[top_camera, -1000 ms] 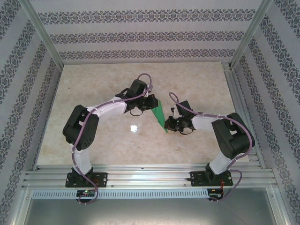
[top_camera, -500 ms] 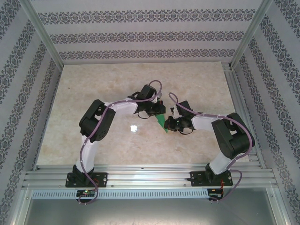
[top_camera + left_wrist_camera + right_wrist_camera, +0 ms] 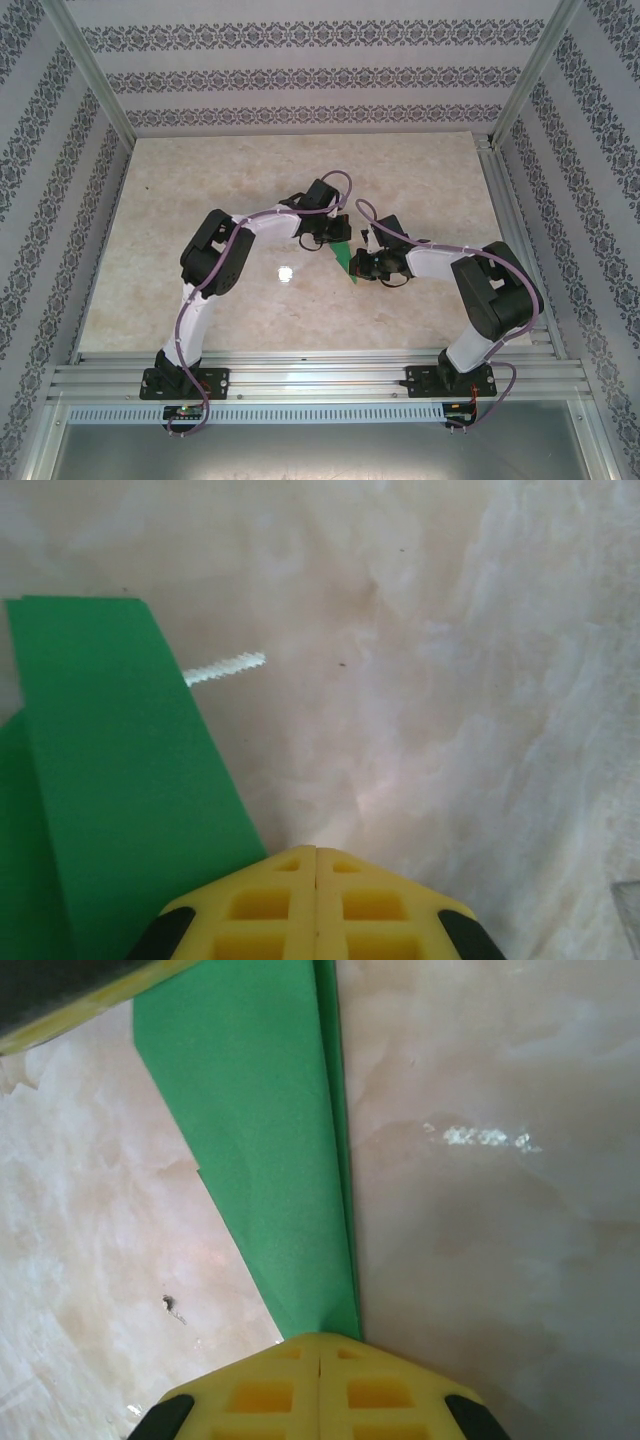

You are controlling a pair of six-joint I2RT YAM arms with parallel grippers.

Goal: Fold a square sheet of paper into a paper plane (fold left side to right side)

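left arm (image 3: 255, 225): elbow swung right and inward | left jaws: shifted right over the green paper (image 3: 344, 260) | green paper: less of it visible from above

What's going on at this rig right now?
Both arms are working a green paper in the middle of the table, partway through folding a plane. The paper is already creased into a long, tapering shape. The right gripper is shut, with its tips at the narrow pointed end. The left gripper is also shut, at the edge of the wider part. I can't tell whether they pinch or just press.
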